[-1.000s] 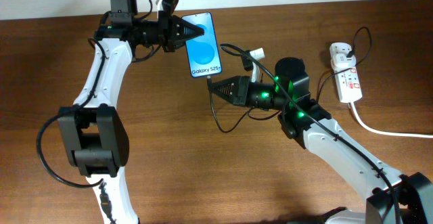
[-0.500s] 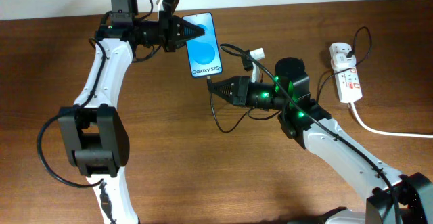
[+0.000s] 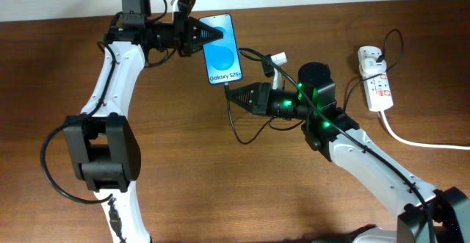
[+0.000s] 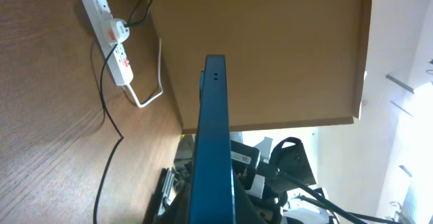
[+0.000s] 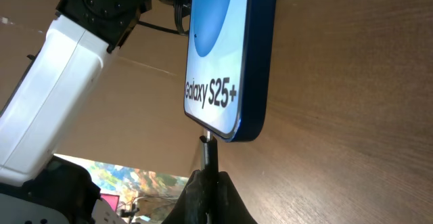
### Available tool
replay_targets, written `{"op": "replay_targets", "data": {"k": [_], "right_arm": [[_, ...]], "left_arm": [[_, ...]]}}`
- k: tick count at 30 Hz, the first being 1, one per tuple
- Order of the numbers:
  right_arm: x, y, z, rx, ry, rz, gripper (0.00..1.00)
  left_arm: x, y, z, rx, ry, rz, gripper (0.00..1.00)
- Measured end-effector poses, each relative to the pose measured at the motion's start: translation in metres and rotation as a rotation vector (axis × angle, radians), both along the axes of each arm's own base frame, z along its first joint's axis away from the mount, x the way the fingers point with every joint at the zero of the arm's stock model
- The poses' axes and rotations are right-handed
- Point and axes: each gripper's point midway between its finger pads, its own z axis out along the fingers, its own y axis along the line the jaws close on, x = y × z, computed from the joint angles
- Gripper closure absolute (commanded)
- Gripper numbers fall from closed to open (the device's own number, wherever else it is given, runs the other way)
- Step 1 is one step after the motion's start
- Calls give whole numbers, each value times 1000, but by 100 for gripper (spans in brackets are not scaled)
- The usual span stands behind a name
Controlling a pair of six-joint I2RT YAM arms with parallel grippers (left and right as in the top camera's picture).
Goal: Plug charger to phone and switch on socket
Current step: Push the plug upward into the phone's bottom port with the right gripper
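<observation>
The phone [image 3: 222, 49] with its blue screen and "Galaxy S25+" text is held up above the table at the back centre. My left gripper [image 3: 205, 36] is shut on its upper end; in the left wrist view the phone [image 4: 211, 143] stands edge-on between the jaws. My right gripper [image 3: 233, 91] is shut on the charger's black plug [image 3: 228, 87], just below the phone's lower edge. In the right wrist view the plug tip [image 5: 205, 143] touches the phone's bottom edge [image 5: 226, 61]. The white socket [image 3: 374, 74] lies at the far right, also in the left wrist view [image 4: 110, 40].
The thin black cable [image 3: 239, 125] loops on the table below my right gripper and runs to a white adapter plugged in the socket [image 3: 371, 58]. A thick white cord [image 3: 418, 142] leaves the socket toward the right edge. The table's back edge is just behind the phone.
</observation>
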Motion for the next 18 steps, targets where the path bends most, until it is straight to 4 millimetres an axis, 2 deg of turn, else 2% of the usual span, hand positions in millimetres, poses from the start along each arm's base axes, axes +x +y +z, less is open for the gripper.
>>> {"op": "replay_targets", "data": {"k": [18], "right_arm": [[4, -8, -1, 0, 5, -16, 96]], "left_arm": [[1, -1, -1, 3, -30, 2, 100]]}}
